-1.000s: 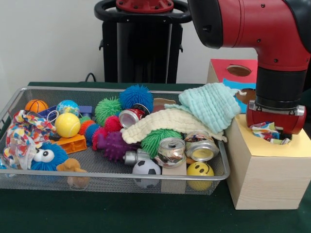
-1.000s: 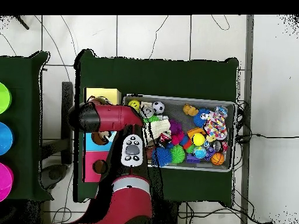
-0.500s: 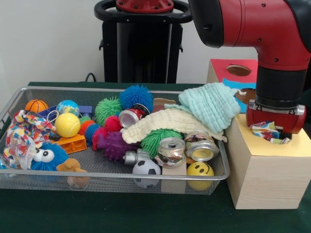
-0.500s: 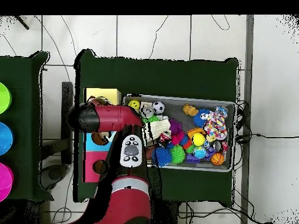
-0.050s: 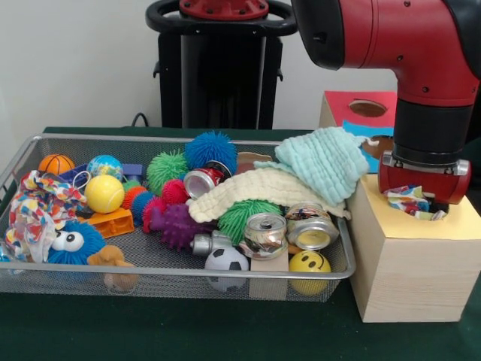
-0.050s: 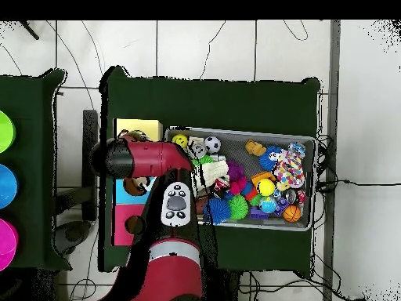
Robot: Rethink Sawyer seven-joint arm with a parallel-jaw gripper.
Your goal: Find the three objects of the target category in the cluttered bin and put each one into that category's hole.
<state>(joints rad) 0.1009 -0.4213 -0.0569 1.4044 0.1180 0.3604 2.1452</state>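
My gripper [image 5: 423, 210] points down into the hole of the yellow-topped wooden box [image 5: 409, 259], right of the wire bin [image 5: 180, 272]. A patterned cloth scrap [image 5: 406, 198] bunches at the hole just under the red wrist, which hides the gripper's tips. Inside the bin, a mint green cloth [image 5: 327, 162] lies on a cream cloth [image 5: 252, 189] at the right end. A multicoloured cloth [image 5: 41, 204] lies at the left end. From overhead, the red arm [image 6: 149, 157] covers the gripper and part of the yellow box [image 6: 138, 127].
Crushed cans [image 5: 264, 235], spiky balls [image 5: 210, 149], a yellow ball [image 5: 104, 193], a football [image 5: 226, 260], a smiley ball [image 5: 310, 262] and a blue furry toy [image 5: 71, 242] fill the bin. Behind the yellow box stand a blue-topped box [image 5: 371, 139] and a red-topped box [image 5: 368, 107].
The wrist has stayed at the same height above the yellow box. The patterned scrap stays at the hole. Nothing in the bin has moved.
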